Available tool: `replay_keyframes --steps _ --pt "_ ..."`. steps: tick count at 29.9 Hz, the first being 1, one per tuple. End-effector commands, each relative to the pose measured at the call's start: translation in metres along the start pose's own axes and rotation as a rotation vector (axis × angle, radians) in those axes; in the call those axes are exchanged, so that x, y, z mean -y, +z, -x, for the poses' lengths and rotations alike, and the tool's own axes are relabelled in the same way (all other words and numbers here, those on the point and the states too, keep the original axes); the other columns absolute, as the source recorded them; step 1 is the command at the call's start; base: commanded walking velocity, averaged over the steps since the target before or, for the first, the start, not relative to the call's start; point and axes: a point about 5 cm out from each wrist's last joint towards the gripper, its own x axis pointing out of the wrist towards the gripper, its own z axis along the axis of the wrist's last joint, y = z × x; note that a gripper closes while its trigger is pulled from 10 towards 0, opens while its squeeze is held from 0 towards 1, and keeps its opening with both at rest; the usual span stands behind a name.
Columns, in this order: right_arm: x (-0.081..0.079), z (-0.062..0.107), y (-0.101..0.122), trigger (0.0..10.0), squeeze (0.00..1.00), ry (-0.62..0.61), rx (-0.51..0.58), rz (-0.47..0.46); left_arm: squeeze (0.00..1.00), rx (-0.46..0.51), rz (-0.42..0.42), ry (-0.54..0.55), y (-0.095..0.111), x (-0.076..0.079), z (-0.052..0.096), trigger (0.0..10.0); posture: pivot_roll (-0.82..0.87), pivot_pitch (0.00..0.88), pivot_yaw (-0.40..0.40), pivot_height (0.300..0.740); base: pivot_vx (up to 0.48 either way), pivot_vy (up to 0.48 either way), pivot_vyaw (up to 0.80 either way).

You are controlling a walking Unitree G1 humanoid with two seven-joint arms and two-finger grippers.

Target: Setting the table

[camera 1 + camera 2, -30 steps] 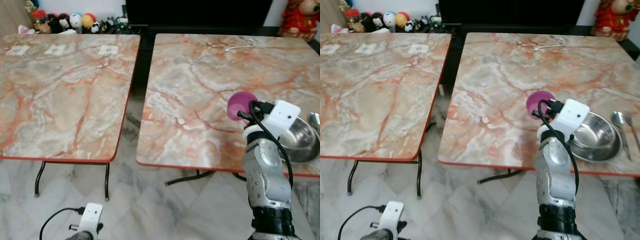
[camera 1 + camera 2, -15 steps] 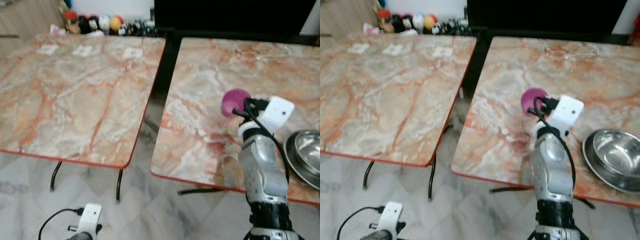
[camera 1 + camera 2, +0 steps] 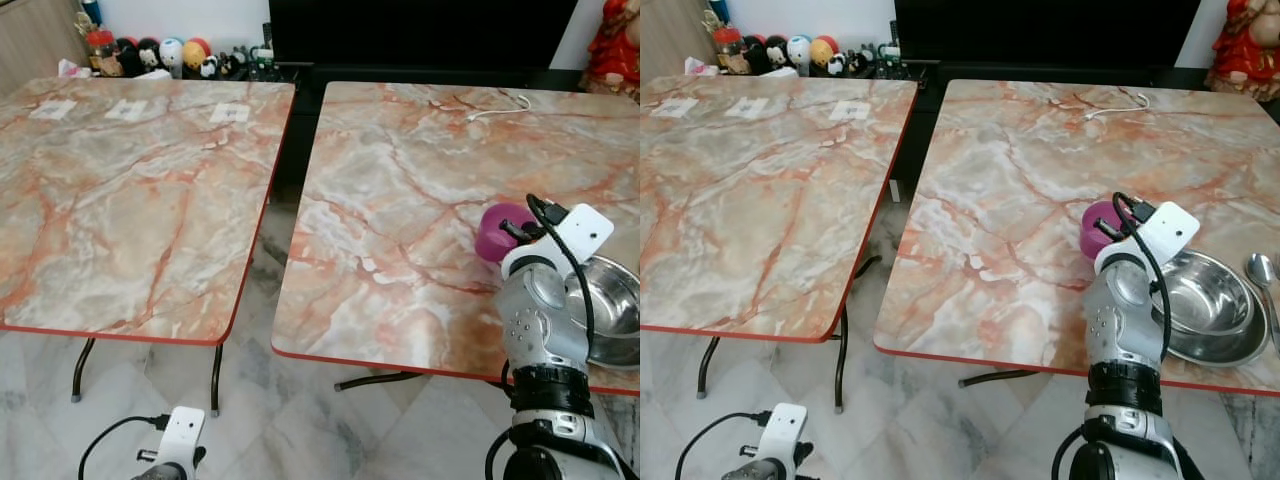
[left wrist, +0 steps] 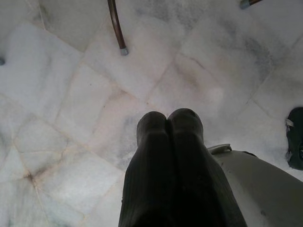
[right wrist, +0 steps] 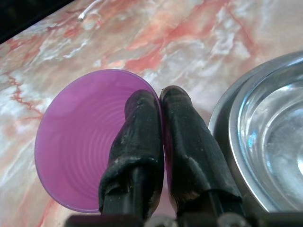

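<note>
My right gripper (image 5: 161, 97) is shut on the rim of a purple plastic cup (image 5: 80, 137), one finger inside and one outside. In the eye views the cup (image 3: 497, 230) sits low over the right marble table (image 3: 400, 200), just left of a steel bowl (image 3: 1205, 300); whether it touches the tabletop I cannot tell. A spoon (image 3: 1262, 272) lies to the right of the bowl. My left gripper (image 4: 168, 123) is shut on nothing and hangs low over the tiled floor (image 4: 71, 94).
A second marble table (image 3: 130, 190) stands to the left, with a narrow gap between the two. White paper cards (image 3: 230, 113) lie along its far edge. A white cable (image 3: 495, 105) lies at the back of the right table. Figurines (image 3: 150, 52) line the back wall.
The camera has swung, so the whole scene shifted. The right gripper with the cup now sits lower and nearer the steel bowl than a second ago.
</note>
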Motion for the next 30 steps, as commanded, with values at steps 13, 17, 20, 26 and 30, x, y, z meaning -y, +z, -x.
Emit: replay_keyframes --steps 13,17,20,26,30 --pt "-0.003 -0.004 0.003 10.0 0.91 -0.041 -0.02 -0.005 0.0 -0.025 0.008 0.002 -0.006 -0.001 0.001 10.0 0.12 0.088 0.011 0.74 0.0 0.0 0.0" --pt "-0.007 -0.005 0.007 10.0 0.0 -0.035 -0.012 -0.015 0.0 -0.025 0.008 0.002 -0.006 -0.001 0.001 10.0 0.12 0.088 0.011 0.74 0.0 0.0 0.0" --pt "-0.01 -0.005 0.009 10.0 0.0 -0.028 -0.011 -0.022 0.0 -0.026 0.007 0.002 -0.006 -0.001 0.001 10.0 0.12 0.087 0.011 0.74 0.0 0.0 0.0" --pt "-0.013 -0.005 0.01 10.0 0.0 -0.018 -0.009 -0.046 0.0 -0.025 0.007 0.004 -0.006 -0.001 0.001 10.0 0.12 0.089 0.011 0.74 0.0 0.0 0.0" --pt "-0.013 -0.005 0.01 10.0 0.0 -0.017 -0.01 -0.046 0.0 -0.026 0.007 0.004 -0.006 -0.001 0.001 10.0 0.12 0.089 0.011 0.74 0.0 0.0 0.0"
